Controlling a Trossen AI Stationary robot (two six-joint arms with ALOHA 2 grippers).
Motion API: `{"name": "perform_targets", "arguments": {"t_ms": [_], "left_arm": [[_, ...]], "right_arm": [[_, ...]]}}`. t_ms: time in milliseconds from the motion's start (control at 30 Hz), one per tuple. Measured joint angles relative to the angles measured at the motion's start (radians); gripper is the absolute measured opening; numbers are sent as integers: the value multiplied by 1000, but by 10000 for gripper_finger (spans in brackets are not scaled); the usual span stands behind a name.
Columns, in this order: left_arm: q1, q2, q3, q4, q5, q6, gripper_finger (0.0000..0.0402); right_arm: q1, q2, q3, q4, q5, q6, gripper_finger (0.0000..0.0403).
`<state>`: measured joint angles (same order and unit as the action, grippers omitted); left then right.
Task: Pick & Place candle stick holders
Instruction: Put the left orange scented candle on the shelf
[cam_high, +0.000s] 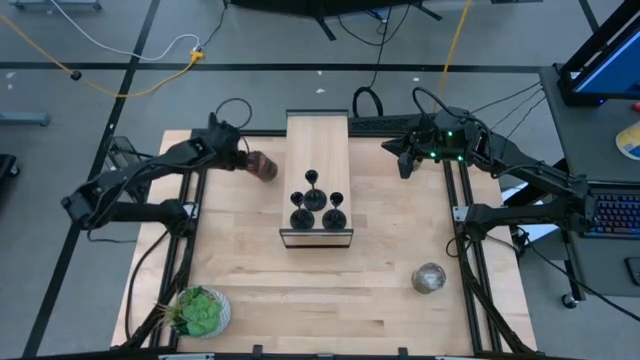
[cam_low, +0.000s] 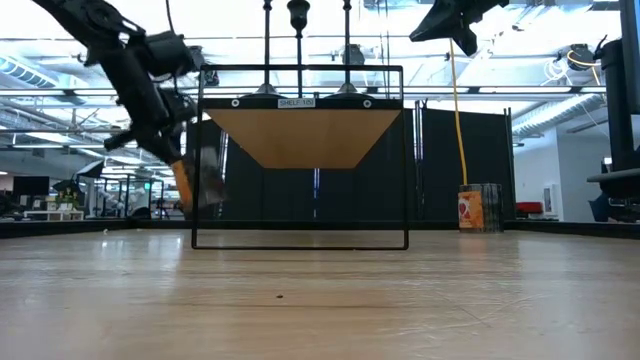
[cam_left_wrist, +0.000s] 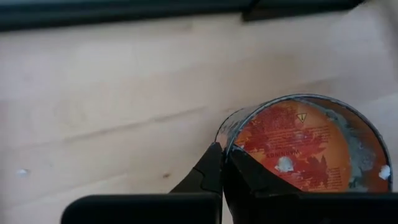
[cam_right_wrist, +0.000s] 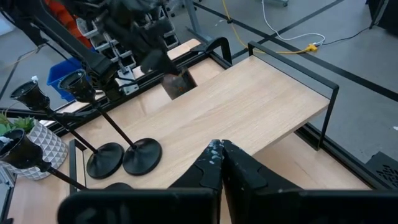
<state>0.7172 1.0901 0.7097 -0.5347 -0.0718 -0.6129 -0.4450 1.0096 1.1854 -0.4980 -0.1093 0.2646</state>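
Your left gripper (cam_high: 250, 163), left of centre in the high view, pinches the rim of a red-orange glass jar (cam_high: 263, 167). At centre, three candle stick holders (cam_high: 313, 203) stand on the wooden shelf (cam_high: 317, 140). Upper right, your right gripper (cam_high: 404, 160) hovers with fingers pressed together, empty.

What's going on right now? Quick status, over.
Left gripper shut on jar, beside shelf. Right gripper shut, empty, aloft. Three candle stick holders standing on shelf, untouched.
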Motion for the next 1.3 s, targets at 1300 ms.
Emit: {"name": "perform_targets", "arguments": {"t_ms": [1300], "left_arm": [[-66,516,1058,-356,-33,309,0]], "right_arm": [[0,0,0,0,3,-15,0]]}}
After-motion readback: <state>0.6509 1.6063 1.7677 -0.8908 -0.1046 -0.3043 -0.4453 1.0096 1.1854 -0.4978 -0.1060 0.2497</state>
